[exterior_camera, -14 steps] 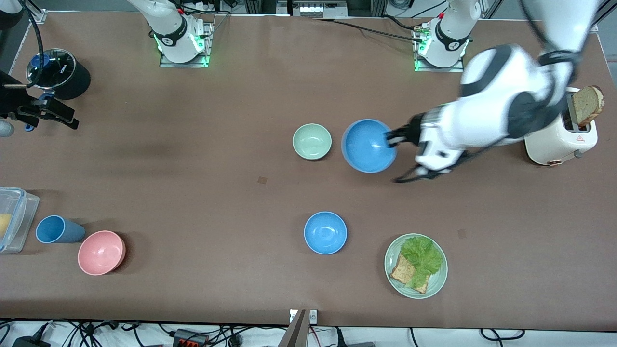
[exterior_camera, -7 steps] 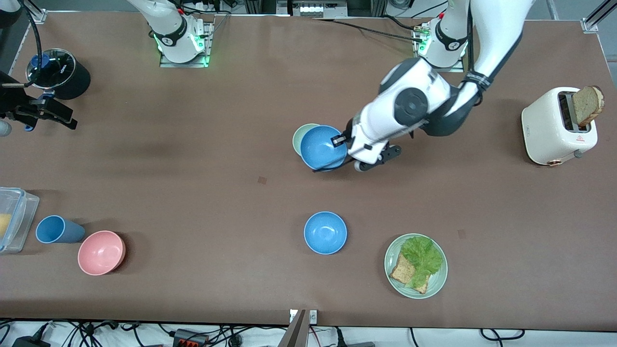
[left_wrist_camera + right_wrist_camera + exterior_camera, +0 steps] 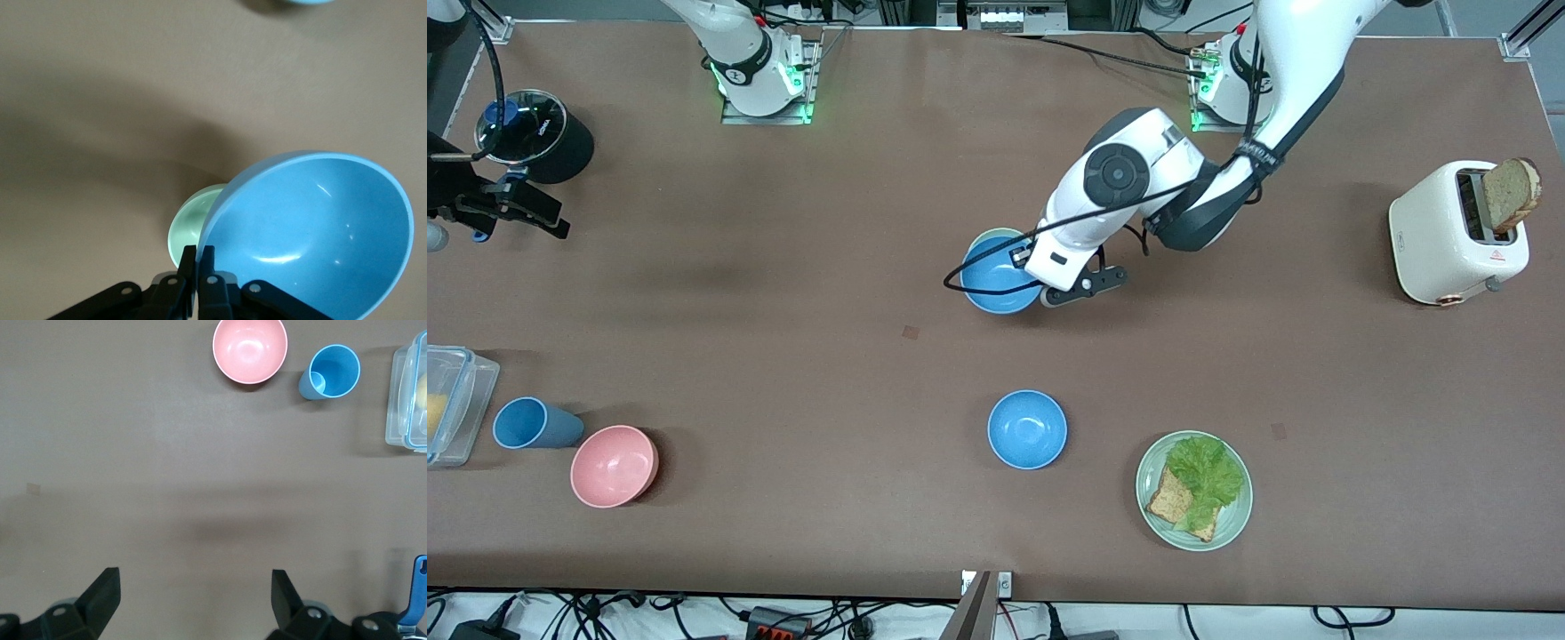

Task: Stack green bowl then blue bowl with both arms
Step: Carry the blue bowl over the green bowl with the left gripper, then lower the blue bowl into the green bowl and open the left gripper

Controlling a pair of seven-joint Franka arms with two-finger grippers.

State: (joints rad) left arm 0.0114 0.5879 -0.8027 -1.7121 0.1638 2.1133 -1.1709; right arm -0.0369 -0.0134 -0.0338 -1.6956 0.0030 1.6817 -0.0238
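At table centre: green bowl (image 3: pixel 989 238), one, mostly covered by the held blue bowl (image 3: pixel 996 283).
Left gripper (image 3: pixel 198 257): clamped on that bowl's rim.
Blue bowls: two; second blue bowl (image 3: pixel 1027 429) nearer the camera.
Right gripper (image 3: pixel 193 595): jaws apart, waiting.
Legible writing: none.

This is a robotics lab staged as a mock kitchen. Two white arms (image 3: pixel 1138 191) are bolted to metal base plates (image 3: pixel 769 111) with green lights on a bare brown surface (image 3: pixel 783 293), with cables and power strips (image 3: pixel 778 622) along its edges. The toaster (image 3: pixel 1449 236), the plate of lettuce and bread (image 3: pixel 1194 491) and the plastic bowls are props.
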